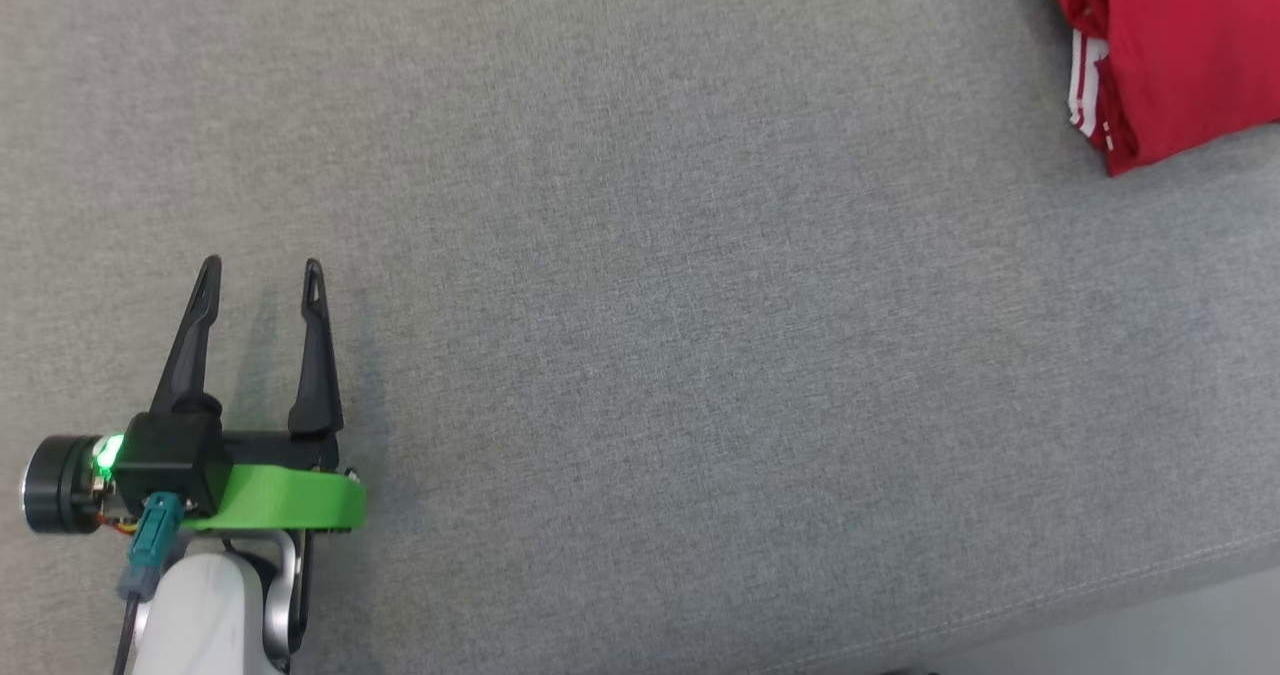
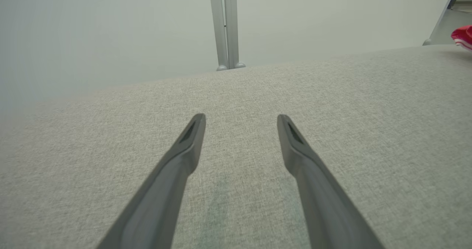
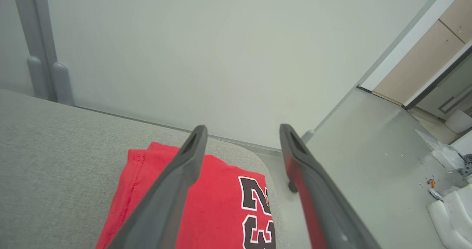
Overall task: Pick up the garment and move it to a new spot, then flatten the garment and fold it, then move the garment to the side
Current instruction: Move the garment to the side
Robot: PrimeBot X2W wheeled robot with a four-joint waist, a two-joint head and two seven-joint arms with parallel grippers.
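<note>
**Folded jersey at the corner, both tools free**

We see the red folded jersey with white striped trim and dark numerals lying at about 2 o'clock in the head view, at the far corner of the grey fabric-covered desk. It looks neatly stacked, so we judge the move to the side is done or nearly so.

Our right tool hovers above the jersey with its fingers spread wide and nothing between them. Our left tool rests at about 8 o'clock, well apart from the jersey, equally spread and holding nothing.

We expect the cloth to be light, soft and limp, and the layers could slide apart if lifted carelessly. If we must shift it again, we would pinch through all the layers at a folded edge rather than a loose hem.
</note>
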